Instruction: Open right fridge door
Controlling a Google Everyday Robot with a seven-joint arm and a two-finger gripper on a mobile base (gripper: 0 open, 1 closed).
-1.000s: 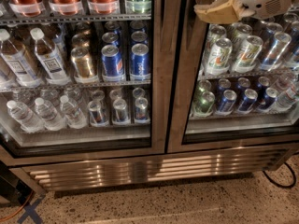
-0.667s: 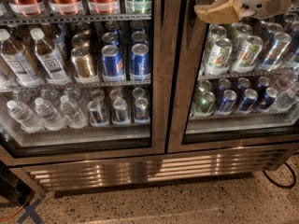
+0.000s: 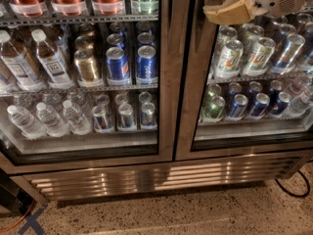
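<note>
We see gripper high in front of right fridge door. Door's tall steel inner edge runs vertically just left of gripper and far below it. Door seemingly shut. Grip state: we cannot tell.

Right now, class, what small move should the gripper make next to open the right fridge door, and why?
Probably ease the gripper left to the dark inner edge of the right fridge door: it looks shut; the gripper hangs before its upper glass.
</note>
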